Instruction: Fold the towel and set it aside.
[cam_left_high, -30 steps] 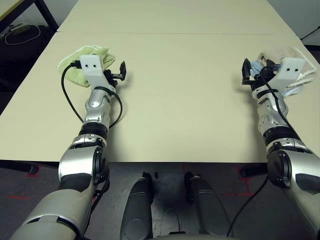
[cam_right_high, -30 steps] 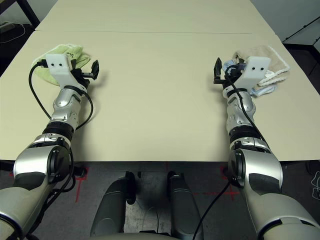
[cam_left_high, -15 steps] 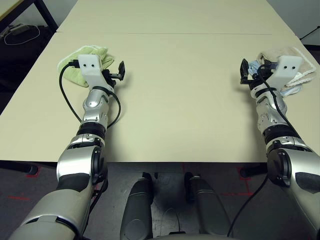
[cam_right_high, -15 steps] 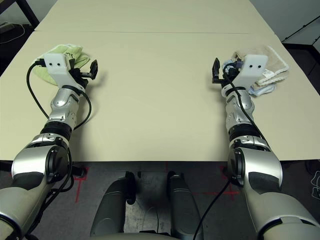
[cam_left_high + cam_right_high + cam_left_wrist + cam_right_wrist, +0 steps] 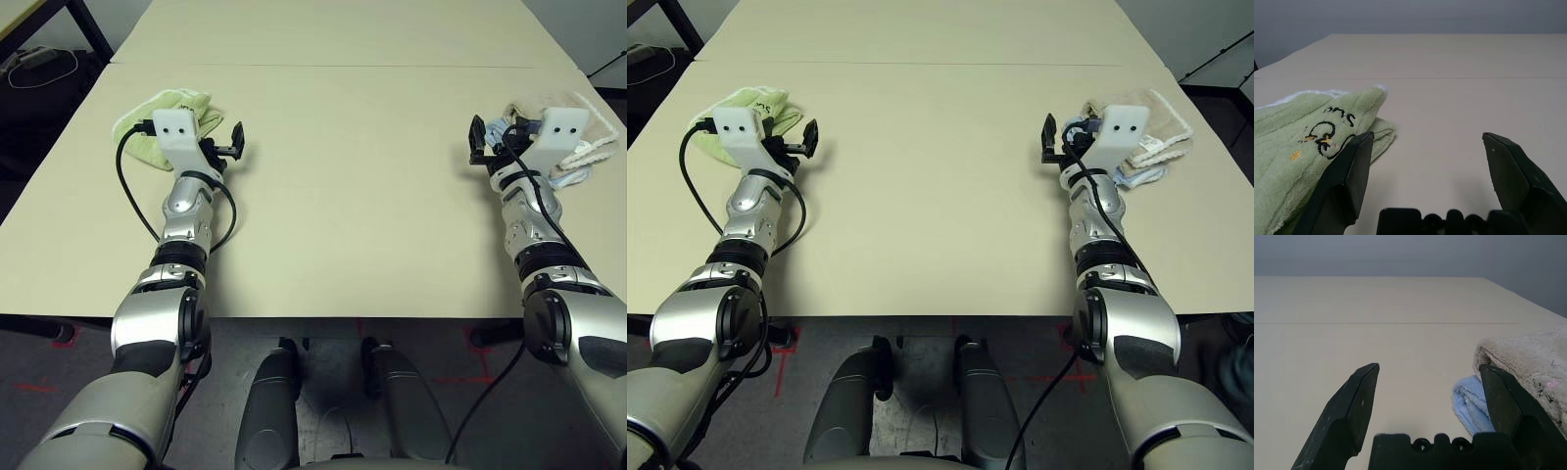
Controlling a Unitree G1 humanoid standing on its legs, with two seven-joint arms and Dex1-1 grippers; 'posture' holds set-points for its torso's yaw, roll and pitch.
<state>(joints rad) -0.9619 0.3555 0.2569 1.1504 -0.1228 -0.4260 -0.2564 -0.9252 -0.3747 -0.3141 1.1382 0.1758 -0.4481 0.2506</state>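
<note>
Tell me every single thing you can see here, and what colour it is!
table: one, pale beige, under everything.
green towel: one, light green with dark script, folded, on the table's left side, beside the left gripper.
beige towel: one, tan with white edging, folded, on the table's right side, lying over the blue towel.
blue towel: one, light blue, folded, under the beige towel.
left gripper: one, black fingers open, empty.
right gripper: one, black fingers open, empty.

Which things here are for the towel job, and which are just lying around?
For the job:
- beige towel, folded, at the table's right side
- left claw, open
- right claw, open

Just lying about:
- green towel
- blue towel
</note>
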